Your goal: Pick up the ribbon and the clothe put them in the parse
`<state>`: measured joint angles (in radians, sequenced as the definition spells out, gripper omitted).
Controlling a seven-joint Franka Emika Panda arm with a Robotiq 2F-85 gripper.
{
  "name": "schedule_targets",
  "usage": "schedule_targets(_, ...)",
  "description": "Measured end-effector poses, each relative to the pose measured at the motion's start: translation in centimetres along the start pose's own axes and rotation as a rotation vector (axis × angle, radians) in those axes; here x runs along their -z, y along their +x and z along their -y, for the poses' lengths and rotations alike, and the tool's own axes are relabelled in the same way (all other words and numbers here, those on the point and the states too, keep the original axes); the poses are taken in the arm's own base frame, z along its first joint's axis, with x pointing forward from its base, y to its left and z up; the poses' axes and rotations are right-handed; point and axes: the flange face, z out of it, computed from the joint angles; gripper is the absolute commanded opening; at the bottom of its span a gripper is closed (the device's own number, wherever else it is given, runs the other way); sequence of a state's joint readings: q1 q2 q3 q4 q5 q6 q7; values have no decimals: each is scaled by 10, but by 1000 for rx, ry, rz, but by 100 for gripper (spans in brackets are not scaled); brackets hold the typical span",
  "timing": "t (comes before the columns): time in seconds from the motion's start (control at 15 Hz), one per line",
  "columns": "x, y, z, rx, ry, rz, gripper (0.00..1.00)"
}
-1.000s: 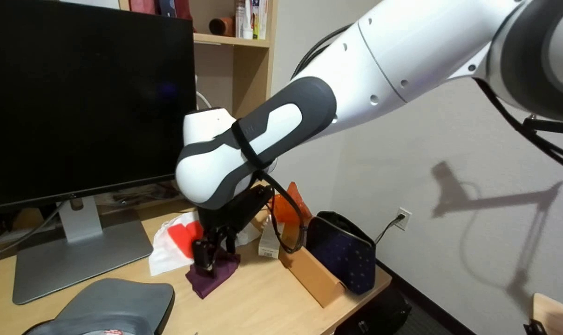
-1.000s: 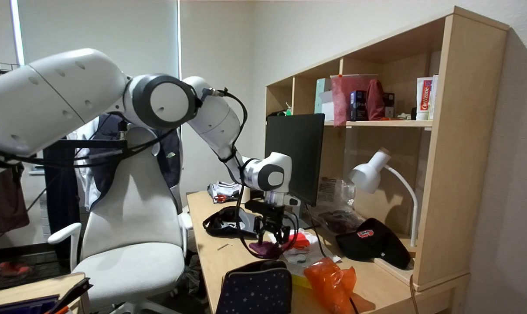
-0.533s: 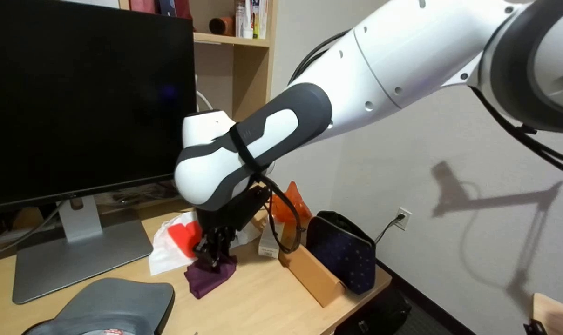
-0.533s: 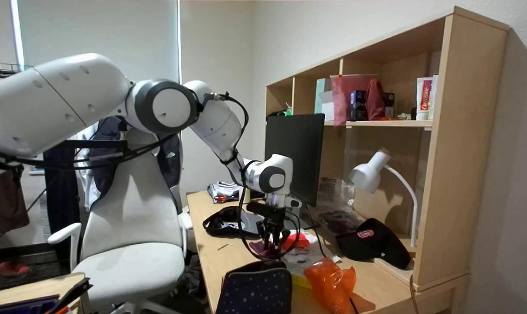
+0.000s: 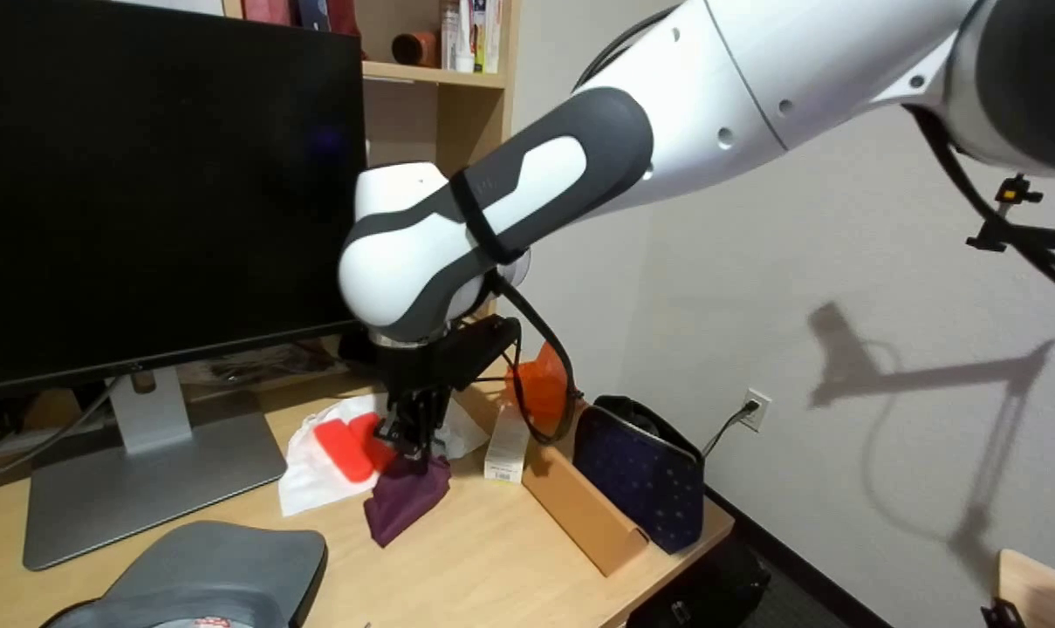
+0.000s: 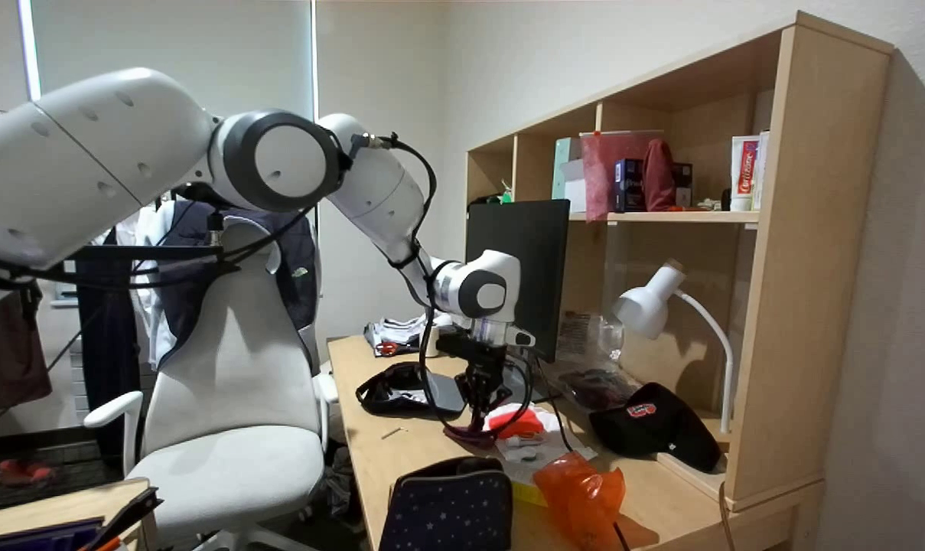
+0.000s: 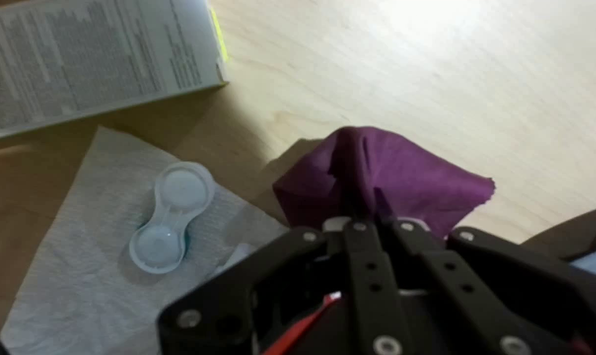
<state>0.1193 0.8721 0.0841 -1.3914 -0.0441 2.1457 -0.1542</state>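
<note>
Over a pale wooden desk (image 5: 492,563), a robot arm (image 5: 592,135) points its black gripper (image 7: 369,212) down at a purple-maroon cloth (image 7: 421,182). The jaws are together, clamped on a pinch of the fabric, which rises to them in a gathered fold with its loose corners spreading below. Near the end of the desk, well apart from the cloth, stands the dark navy, speckled purse (image 5: 640,475), a tan cardboard piece (image 5: 584,515) just in front of it. Judging from this, the task is partway along: the cloth appears to be grasped but is not in the purse, so carrying it across, lowering it in and letting go remain to be done. The ribbon is the uncertain part. No small dark coil can be made out on the desk, so it may already be inside the purse or may simply be out of sight. The top of the purse looks unzipped, with a dark gap, yet its inside is hidden from every camera. In an exterior view, the purse (image 6: 451,509) is cut off by the bottom edge, and the cloth (image 6: 468,436) narrows to a dark strip. The wrist view loses the pinch point itself and most of a red packet (image 5: 342,449) behind the gripper's black body. Whether the lowest corner of the cloth touches the desk or hangs clear is hard to tell.
</note>
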Motion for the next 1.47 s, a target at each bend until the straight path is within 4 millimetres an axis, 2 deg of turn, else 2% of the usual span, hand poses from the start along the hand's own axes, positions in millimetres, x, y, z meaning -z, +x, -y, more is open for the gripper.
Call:
schedule_targets(0.33, 45, -34, -6, -31, 14, -7, 7)
schedule_targets(0.67, 86, -91, -16, -120, 55, -14, 7)
schedule_targets(1.07, 136, -158, -51, -267, 158, -40, 7)
schedule_targets(1.47, 163, -199, -100, -416, 237, -81, 7)
